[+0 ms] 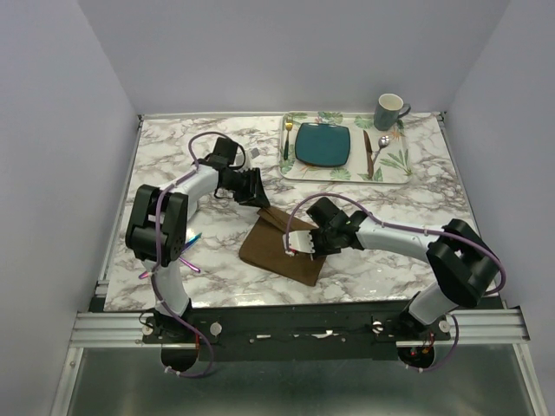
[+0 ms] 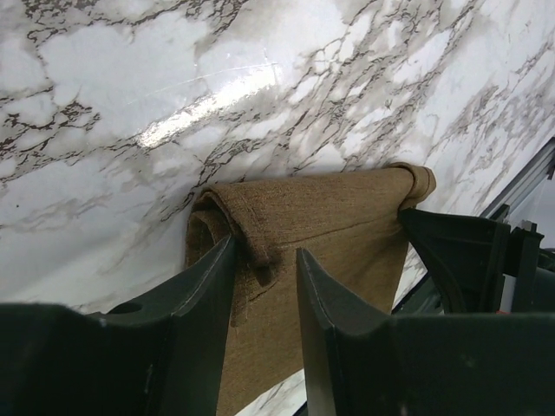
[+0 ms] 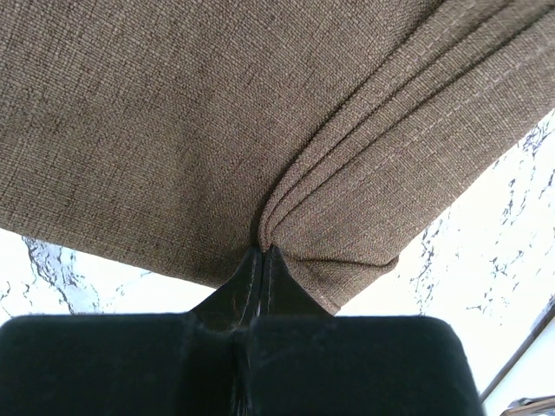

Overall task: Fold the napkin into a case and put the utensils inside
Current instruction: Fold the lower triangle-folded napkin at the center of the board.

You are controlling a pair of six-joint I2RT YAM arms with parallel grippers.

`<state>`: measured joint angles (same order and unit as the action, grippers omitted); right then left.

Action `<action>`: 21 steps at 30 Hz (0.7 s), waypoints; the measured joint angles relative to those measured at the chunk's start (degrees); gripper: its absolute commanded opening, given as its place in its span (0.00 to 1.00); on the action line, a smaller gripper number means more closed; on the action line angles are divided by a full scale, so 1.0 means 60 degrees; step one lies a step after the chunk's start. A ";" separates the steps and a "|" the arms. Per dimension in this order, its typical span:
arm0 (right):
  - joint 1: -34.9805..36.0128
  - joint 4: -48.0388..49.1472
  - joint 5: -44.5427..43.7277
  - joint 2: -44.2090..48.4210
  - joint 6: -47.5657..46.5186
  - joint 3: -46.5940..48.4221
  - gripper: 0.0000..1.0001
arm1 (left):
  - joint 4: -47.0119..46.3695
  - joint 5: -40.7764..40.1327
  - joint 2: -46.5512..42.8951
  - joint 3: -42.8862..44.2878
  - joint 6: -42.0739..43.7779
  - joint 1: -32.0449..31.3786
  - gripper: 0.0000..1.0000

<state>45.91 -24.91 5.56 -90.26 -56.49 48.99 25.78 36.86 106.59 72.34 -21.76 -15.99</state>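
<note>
Currently my right gripper (image 3: 263, 253) is clenched on a gathered pleat of the napkin (image 1: 276, 251), which lies part-folded on the marble table (image 1: 390, 269) between my arms. My left gripper (image 2: 264, 260) straddles its rolled corner, jaws apart. Cloth judged light, limp, grippy: take it by the hemmed corners.

Starting with the left arm (image 1: 198, 184): rises from its base, folds at the elbow, then reaches right toward the middle with the wrist angled down. Got the left gripper (image 2: 264, 260) with jaws parted, straddling a folded edge of the napkin (image 2: 329, 217). Looks like one finger (image 2: 208, 286) brushes the fold, but can't really tell from the wrist view whether squeezing or just loose. Over to the right arm (image 1: 399, 236): stretched low and leftward from its elbow, wrist angled steeply down. Got the right gripper (image 3: 263, 253) clamped tight, fingertips pressed together on a pinch of napkin. Both ends near each other, not touching.
</note>
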 measured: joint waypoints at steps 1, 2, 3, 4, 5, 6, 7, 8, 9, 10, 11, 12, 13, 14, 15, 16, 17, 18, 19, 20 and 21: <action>0.0000 0.0011 -0.0004 0.0011 -0.0015 -0.0015 0.01 | 0.0000 -0.0004 0.0055 0.0000 -0.0025 0.0000 0.34; 0.0000 0.0036 -0.0007 0.0029 -0.0033 -0.0040 0.01 | 0.0000 0.0000 0.0153 0.0000 -0.0066 0.0000 0.32; 0.0000 0.0051 -0.0015 0.0047 -0.0040 -0.0058 0.01 | 0.0000 0.0000 0.0175 0.0000 -0.0076 -0.0004 0.29; 0.0000 0.0058 -0.0029 0.0062 -0.0066 -0.0073 0.01 | 0.0004 0.0000 0.0233 -0.0004 -0.0098 -0.0011 0.18; 0.0000 0.0066 -0.0033 0.0066 -0.0076 -0.0080 0.01 | 0.0004 0.0000 0.0262 -0.0004 -0.0106 -0.0011 0.10; 0.0000 0.0066 -0.0033 0.0080 -0.0091 -0.0087 0.01 | 0.0004 0.0000 0.0273 -0.0004 -0.0106 -0.0018 0.03; 0.0000 0.0066 -0.0036 0.0095 -0.0095 -0.0095 0.01 | 0.0007 0.0000 0.0273 -0.0004 -0.0106 -0.0029 0.00; 0.0000 0.0055 -0.0036 0.0102 -0.0095 -0.0095 0.00 | 0.0022 0.0004 0.0273 -0.0004 -0.0084 -0.0033 0.00; 0.0000 0.0018 -0.0036 0.0117 -0.0095 -0.0095 0.01 | 0.0047 0.0004 0.0273 -0.0004 -0.0029 -0.0040 0.00; 0.0000 -0.0007 -0.0040 0.0124 -0.0091 -0.0095 0.01 | 0.0091 0.0004 0.0273 -0.0004 0.0025 -0.0040 0.00; 0.0000 -0.0091 -0.0036 0.0164 -0.0080 -0.0087 0.01 | 0.0120 0.0004 0.0270 -0.0004 0.0047 -0.0040 0.00; 0.0000 -0.0186 -0.0036 0.0200 -0.0062 -0.0076 0.01 | 0.0219 0.0007 0.0251 -0.0007 0.0160 -0.0047 0.00; 0.0000 -0.0382 -0.0022 0.0310 0.0004 -0.0047 0.01 | 0.0302 0.0011 0.0233 -0.0015 0.0211 -0.0058 0.00; 0.0000 -0.0521 -0.0004 0.0386 0.0033 -0.0007 0.01 | 0.0379 0.0018 0.0153 -0.0073 0.0299 -0.0066 0.00; 0.0000 -0.0714 0.0040 0.0448 0.0098 0.0073 0.01 | 0.0492 0.0018 0.0080 -0.0142 0.0375 -0.0069 0.00; 0.0000 -0.0929 0.0098 0.0561 0.0186 0.0182 0.01 | 0.0608 0.0018 -0.0069 -0.0240 0.0448 -0.0073 0.00; 0.0000 -0.1107 0.0164 0.0637 0.0270 0.0273 0.01 | 0.0681 0.0018 -0.0204 -0.0350 0.0521 -0.0073 0.00; 0.0000 -0.1228 0.0229 0.0699 0.0331 0.0324 0.01 | 0.0769 0.0018 -0.0357 -0.0481 0.0583 -0.0069 0.00; 0.0000 -0.1377 0.0317 0.0769 0.0426 0.0368 0.01 | 0.0834 0.0033 -0.0510 -0.0634 0.0630 -0.0069 0.00; 0.0000 -0.1508 0.0426 0.0849 0.0510 0.0379 0.01 | 0.0863 0.0051 -0.0630 -0.0790 0.0667 -0.0073 0.00; 0.0000 -0.1617 0.0525 0.0882 0.0583 0.0379 0.01 | 0.0889 0.0080 -0.0732 -0.0951 0.0696 -0.0073 0.00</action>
<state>45.91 -34.61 8.71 -84.97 -52.99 51.27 31.11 37.34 102.19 66.63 -17.58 -16.43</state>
